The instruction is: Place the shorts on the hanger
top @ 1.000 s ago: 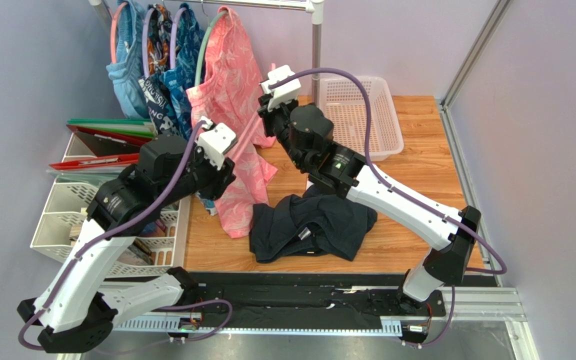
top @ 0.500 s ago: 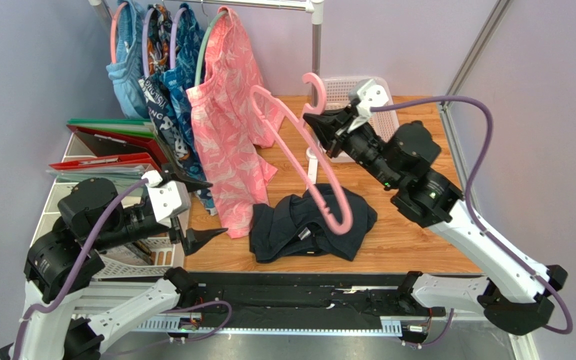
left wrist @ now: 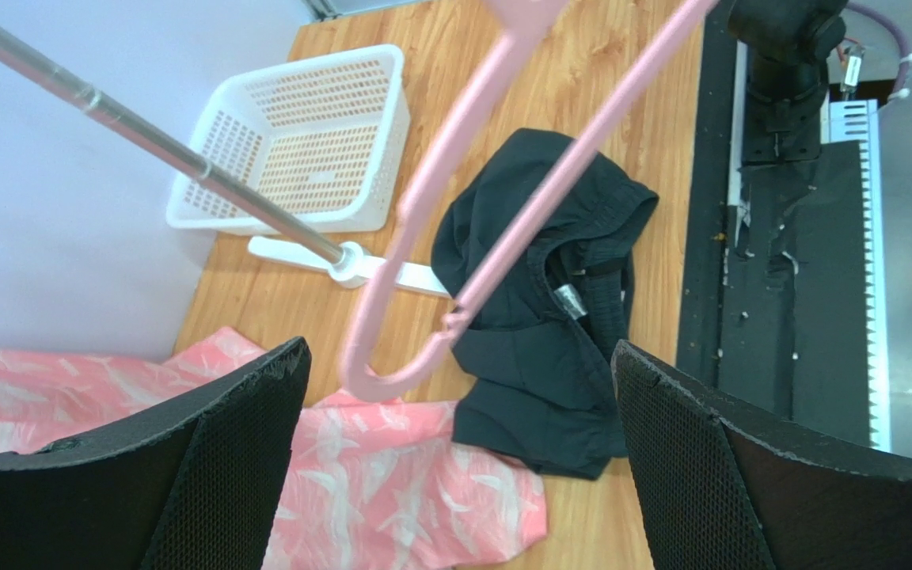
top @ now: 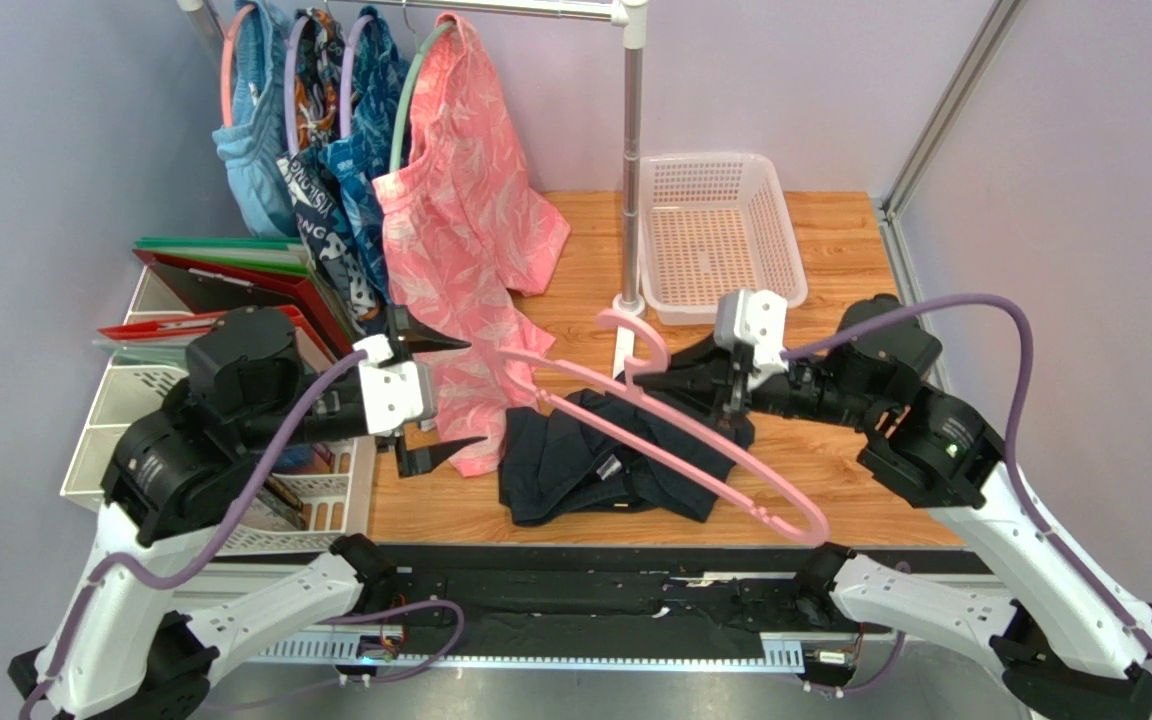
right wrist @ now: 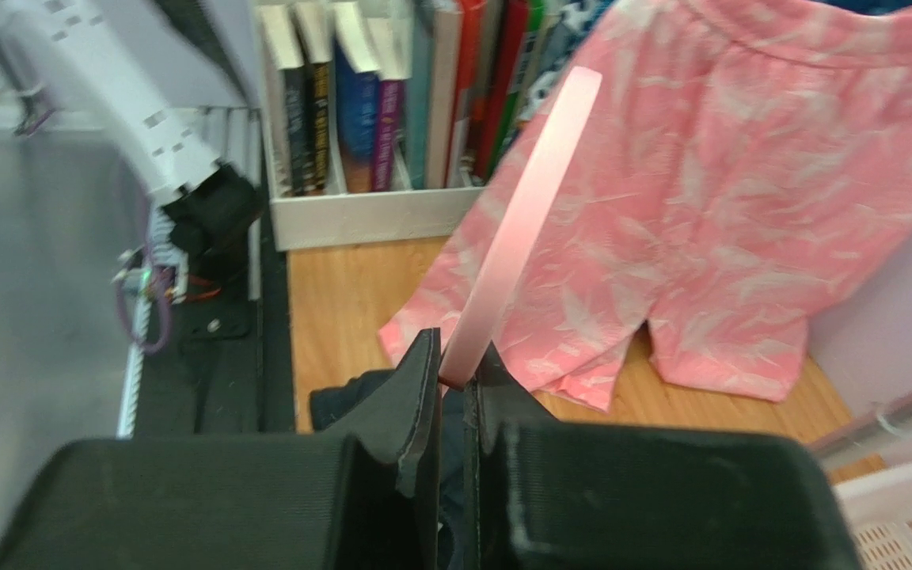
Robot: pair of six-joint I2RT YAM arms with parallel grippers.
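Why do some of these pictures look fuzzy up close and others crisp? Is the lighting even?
Top external view: evenly lit, sharp throughout. Right wrist view: the right fingers near the lens are dark and soft, the hanger between them pale and blurred. Left wrist view: left fingers slightly soft, shorts beyond crisp.

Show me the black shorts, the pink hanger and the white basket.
plain black fabric shorts (left wrist: 532,356), left wrist view, middle of the fabric
thin pink plastic hanger (right wrist: 525,214), right wrist view, middle of its straight bar
white mesh plastic basket (top: 720,248), top external view, its bare floor

White basket (top: 717,240), pink garment (top: 462,225), perhaps books (right wrist: 354,95)
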